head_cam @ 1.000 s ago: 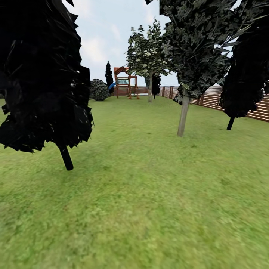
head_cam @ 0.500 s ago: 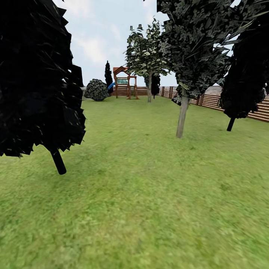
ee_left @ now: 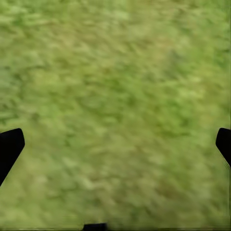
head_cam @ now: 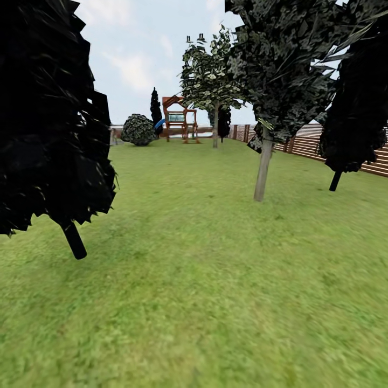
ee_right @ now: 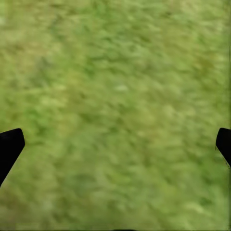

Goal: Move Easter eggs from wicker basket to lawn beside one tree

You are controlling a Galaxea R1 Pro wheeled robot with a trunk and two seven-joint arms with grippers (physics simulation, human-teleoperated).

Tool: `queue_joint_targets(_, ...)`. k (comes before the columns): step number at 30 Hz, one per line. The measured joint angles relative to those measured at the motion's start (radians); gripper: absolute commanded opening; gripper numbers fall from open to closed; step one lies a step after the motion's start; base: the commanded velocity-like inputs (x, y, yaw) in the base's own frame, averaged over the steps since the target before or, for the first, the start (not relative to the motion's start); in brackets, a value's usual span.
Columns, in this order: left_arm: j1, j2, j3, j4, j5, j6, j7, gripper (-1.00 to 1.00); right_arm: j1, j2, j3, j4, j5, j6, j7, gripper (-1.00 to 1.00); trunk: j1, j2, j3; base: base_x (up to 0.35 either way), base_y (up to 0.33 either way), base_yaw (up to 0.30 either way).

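Both grippers, left [ee_left: 115, 144] & right [ee_right: 115, 144], spread wide over lawn [head_cam: 215, 302], holding nothing. Pale-trunk tree [head_cam: 262, 172] stands ahead, fence [head_cam: 312, 143] behind it.

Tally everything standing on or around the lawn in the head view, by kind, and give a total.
Pale-trunked trees: 2
Dark trees: 4, the last two small and far back
Round bush: 1
Play frame: 1
Fence: 1
Total: 9
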Motion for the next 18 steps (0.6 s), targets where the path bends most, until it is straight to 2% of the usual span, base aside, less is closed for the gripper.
queue_joint_targets(6, 0.000, 0.000, 0.000, 0.048, 0.001, -0.002, 0.000, 1.00, 0.000, 0.000, 0.000, 0.001, 0.000, 0.000, 0.000, 1.00, 0.000, 0.000, 0.000, 0.329, -0.143, 0.000)
queue_joint_targets(18, 0.000, -0.004, 0.000, 0.059, 0.002, -0.004, 0.000, 1.00, 0.000, 0.000, 0.000, 0.000, -0.005, -0.001, -0.001, 1.00, 0.000, 0.000, 0.000, 0.329, -0.139, 0.000)
